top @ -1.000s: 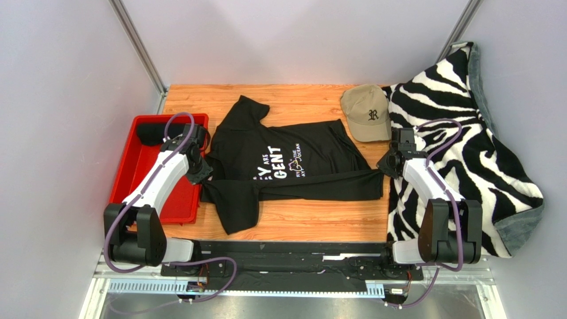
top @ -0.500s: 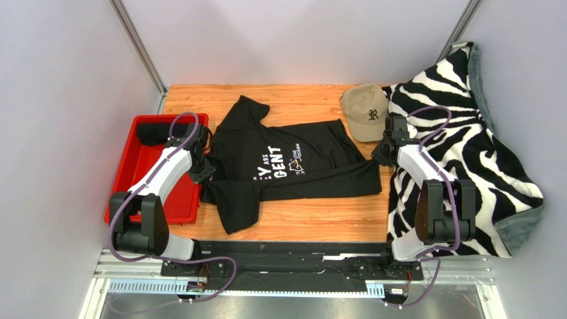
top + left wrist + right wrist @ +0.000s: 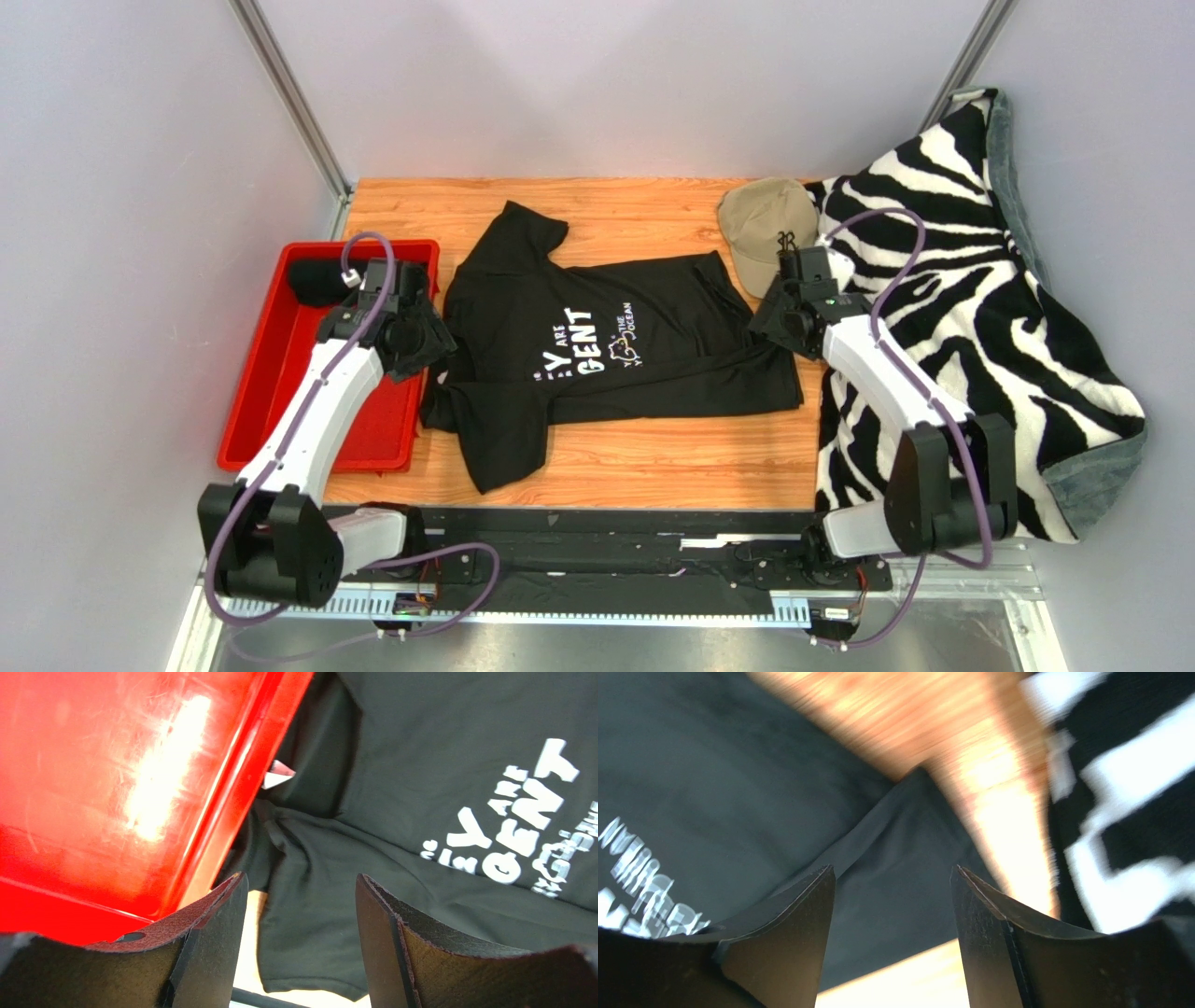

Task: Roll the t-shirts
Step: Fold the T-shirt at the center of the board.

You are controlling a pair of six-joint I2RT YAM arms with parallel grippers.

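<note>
T-shirt (image 3: 603,350), black with white lettering, lies partly folded on the desk (image 3: 659,469) between a red tray (image 3: 281,371) and a tan cap (image 3: 765,217). Left fingers (image 3: 217,917) hang spread over its tray-side edge. Right fingers (image 3: 812,913) hang spread over its opposite edge. Both hold nothing.

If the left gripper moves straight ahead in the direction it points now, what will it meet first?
Probably the black t-shirt, at its bunched edge beside the red tray: dark cloth fills the gap between the fingers of the open left gripper. The depth is unclear from the wrist view.
</note>
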